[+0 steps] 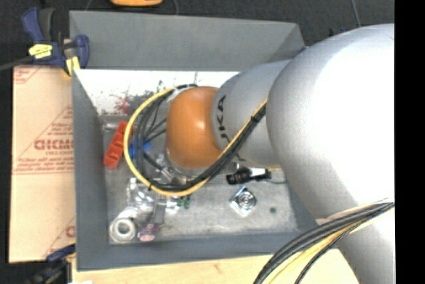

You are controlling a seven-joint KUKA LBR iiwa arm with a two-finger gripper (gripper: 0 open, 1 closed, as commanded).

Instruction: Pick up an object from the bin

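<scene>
Starting at the left of the grey bin (83, 176): an orange-red plastic piece (114, 144) lies lengthwise close to the left wall, about halfway up the floor. Below it, in the front left corner, sits a white ring (123, 229), lying flat, and just beside it on the right is a small purple piece (149, 231). The two look to be touching or nearly so.

And there is the gripper (154, 203), low in the bin, its silver metalwork directly above that ring and purple piece and right of the orange-red piece. Those are the things nearest to it, and nothing can be made out in its grasp. Whether it is spread or pressed together cannot be told, because the wrist stands in the way.

What blocks the view is the orange cover (189, 127), a rounded dome on the wrist over the middle of the bin, with a yellow cable (131, 127) looping round its left side and dark cables bundled inside the loop. A blue patch shows among them; what it is stays unclear.

Moving right, a tiny green bit (186, 204) lies on the floor just beside the gripper. Further right and well apart sits a shiny square metal piece (243, 202), alone on bare floor. Above it a black pen-like thing (247, 176) pokes out from under the arm (332, 130), whose broad silver body covers the bin's right side.
</scene>
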